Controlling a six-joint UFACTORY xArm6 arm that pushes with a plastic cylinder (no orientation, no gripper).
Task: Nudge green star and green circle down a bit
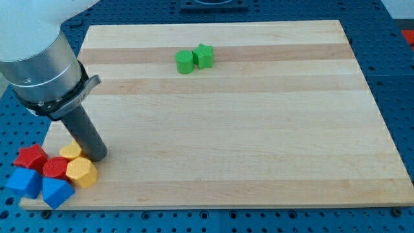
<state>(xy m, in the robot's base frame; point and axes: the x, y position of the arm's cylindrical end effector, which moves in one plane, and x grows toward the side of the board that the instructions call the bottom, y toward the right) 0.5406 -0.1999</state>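
The green circle [184, 61] and the green star [204, 56] sit touching side by side near the view's top, a little left of centre, on the wooden board [246, 129]. The circle is on the left, the star on the right. My tip [97, 156] rests on the board at the view's lower left, far below and to the left of both green blocks. It stands right beside a cluster of red, yellow and blue blocks.
A cluster lies at the board's lower left corner: a red star [30, 156], a red block [55, 168], a yellow block [70, 152], a yellow hexagon [81, 172], a blue block [24, 182], a blue block [57, 192]. The arm's grey body [39, 61] overhangs the left edge.
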